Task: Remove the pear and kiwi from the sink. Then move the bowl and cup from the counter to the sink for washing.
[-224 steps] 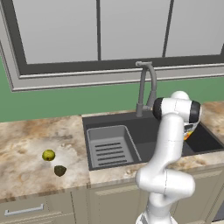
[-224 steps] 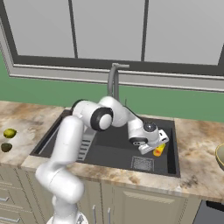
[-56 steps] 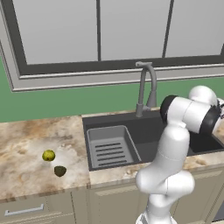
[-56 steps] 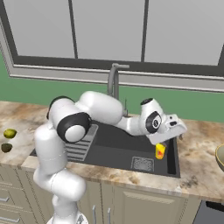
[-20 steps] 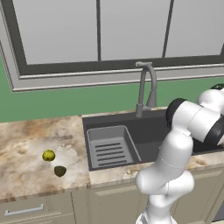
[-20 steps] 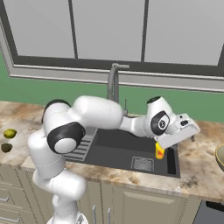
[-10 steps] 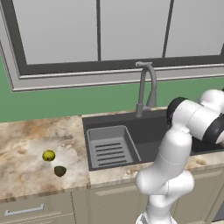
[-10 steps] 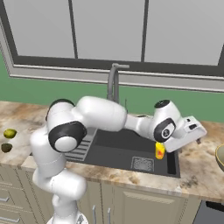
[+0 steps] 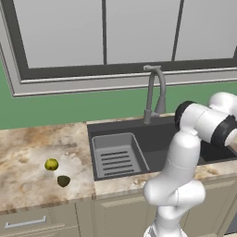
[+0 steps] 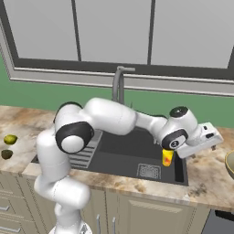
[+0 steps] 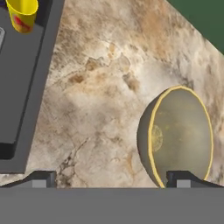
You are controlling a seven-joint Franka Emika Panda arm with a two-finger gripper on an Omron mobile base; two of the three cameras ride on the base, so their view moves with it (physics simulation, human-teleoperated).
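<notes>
Now the bowl [image 11: 179, 135] sits on the surface [image 11: 100, 96] right of the sink [image 11: 22, 87], below wide-apart jaws. Likely rigid, light, smooth-sided; the thin rim looks the best hold.

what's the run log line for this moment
fruit: pear and kiwi on counter | cup in sink | bowl on counter | gripper above bowl, jaws open, empty
</notes>
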